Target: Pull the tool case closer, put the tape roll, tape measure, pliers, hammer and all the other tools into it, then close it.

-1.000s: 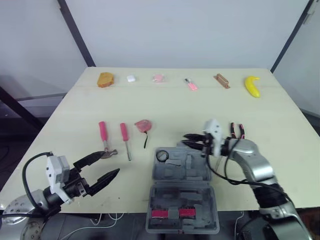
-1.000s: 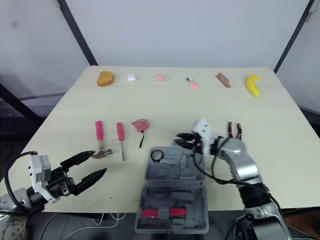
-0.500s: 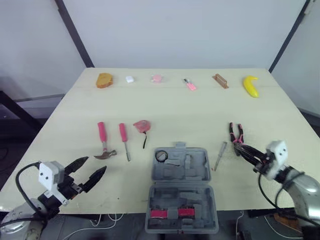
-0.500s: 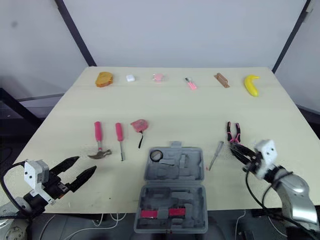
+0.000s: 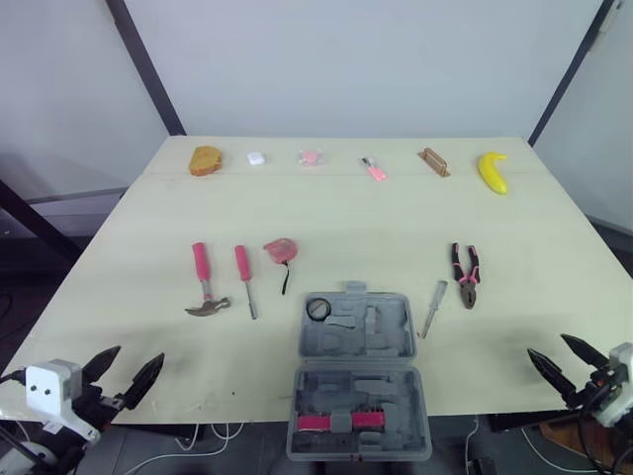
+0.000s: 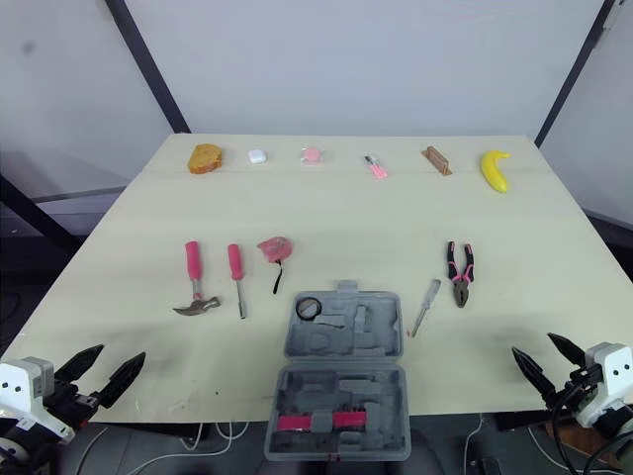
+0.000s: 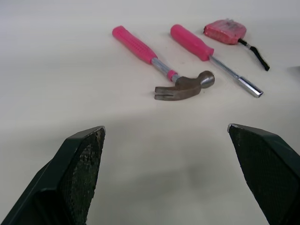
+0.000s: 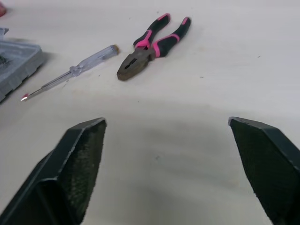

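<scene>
Left gripper (image 5: 138,353), right gripper (image 5: 547,345): spread wide, empty, by the table's (image 5: 376,218) near corners | my call: hammer (image 5: 205,287) next, grab mid-handle, square on, lift clear into tool case (image 5: 361,381)

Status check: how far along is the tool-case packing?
Done: the tool case sits open at the near edge of the table, with the tape roll in it. In hand: nothing; the left hand and right hand are both open and empty near that edge. Left: hammer, pink screwdriver, tape measure, clear-handled screwdriver and pliers lie on the table, and the case is not yet closed.
</scene>
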You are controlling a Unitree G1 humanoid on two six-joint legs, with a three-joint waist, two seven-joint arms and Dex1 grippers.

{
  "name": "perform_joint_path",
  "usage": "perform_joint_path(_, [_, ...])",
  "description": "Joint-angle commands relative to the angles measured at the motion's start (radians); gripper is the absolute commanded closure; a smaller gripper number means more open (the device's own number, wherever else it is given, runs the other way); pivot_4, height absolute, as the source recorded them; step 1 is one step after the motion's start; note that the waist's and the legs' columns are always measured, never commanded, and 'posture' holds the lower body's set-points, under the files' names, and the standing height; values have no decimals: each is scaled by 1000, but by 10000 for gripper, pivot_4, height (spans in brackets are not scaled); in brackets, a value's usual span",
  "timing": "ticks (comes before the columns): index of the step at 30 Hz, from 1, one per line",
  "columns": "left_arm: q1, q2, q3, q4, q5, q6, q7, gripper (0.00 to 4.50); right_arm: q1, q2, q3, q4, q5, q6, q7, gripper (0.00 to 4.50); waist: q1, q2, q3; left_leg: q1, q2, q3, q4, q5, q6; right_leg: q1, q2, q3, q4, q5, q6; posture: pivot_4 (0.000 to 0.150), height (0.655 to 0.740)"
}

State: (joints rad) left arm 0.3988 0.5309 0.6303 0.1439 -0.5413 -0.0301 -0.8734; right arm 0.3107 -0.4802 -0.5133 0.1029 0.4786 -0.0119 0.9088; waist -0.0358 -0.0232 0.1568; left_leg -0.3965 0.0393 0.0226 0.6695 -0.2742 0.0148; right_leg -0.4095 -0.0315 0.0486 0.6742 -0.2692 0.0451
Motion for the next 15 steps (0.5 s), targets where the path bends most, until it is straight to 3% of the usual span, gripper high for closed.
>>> perform_joint_path(1, [-5,15,20,-1,-7,-24,-13,0,5,-11,-26,8,17,-33,0,350,1,-1,-1,0,0,0,0,0,0,0,0,0,0,0,0,1500,7400])
perform_joint_path(6, [-41,14,-8,-35,1,-10,6,0,-8,-23,-7,0,36,-37,48,350,4,-1,-1,0,0,0,0,0,0,0,0,0,0,0,0,1500,7400])
perform_joint_path(9, [-67,-7,-62,-173,15,48,85,0,-11,-55,51,-123,106,46,135,350,4,-1,-1,0,0,0,0,0,0,0,0,0,0,0,0,1500,7400])
perform_joint_path(15, [-122,-58,-157,-331,92,157,293,0,-47,-95,119,-253,155,151,149,350,5,-1,-2,0,1,-1,1,0,0,1,-1,0,2,0,0,1500,7400])
